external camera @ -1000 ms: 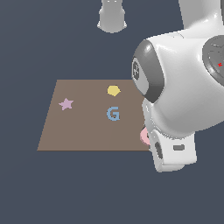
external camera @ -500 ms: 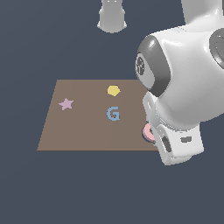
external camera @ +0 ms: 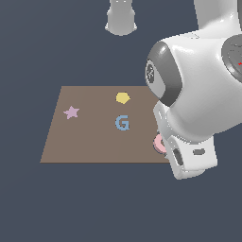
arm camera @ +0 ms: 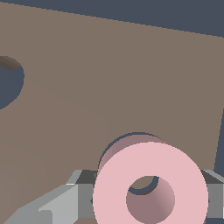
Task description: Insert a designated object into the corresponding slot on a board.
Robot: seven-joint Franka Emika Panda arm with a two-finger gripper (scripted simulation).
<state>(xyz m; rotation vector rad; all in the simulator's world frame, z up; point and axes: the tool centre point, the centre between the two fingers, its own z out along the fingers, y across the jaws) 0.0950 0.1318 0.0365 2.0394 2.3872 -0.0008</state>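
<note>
The pale pink ring (arm camera: 151,183) sits between my gripper's (arm camera: 148,199) grey fingers (arm camera: 65,201), which are shut on it. Just beyond the ring, the dark ring-shaped slot (arm camera: 127,142) shows as a curved rim in the brown board (arm camera: 109,78), with part of its brown centre island seen through the ring's hole. I cannot tell if the ring touches the board. In the exterior view the pink ring (external camera: 159,143) peeks out beside the white hand at the board's (external camera: 90,142) right edge. The fingers are hidden there.
On the board lie a lilac star (external camera: 71,112), a blue letter G (external camera: 122,123) and a yellow pentagon (external camera: 123,98). Another dark recess (arm camera: 8,81) is cut in the board at the left edge of the wrist view. The bulky white arm (external camera: 198,94) covers the board's right side.
Since a second ago the hand has shifted slightly toward the exterior view's right, and a little more of the pink ring shows. It has hardly moved in the last half second.
</note>
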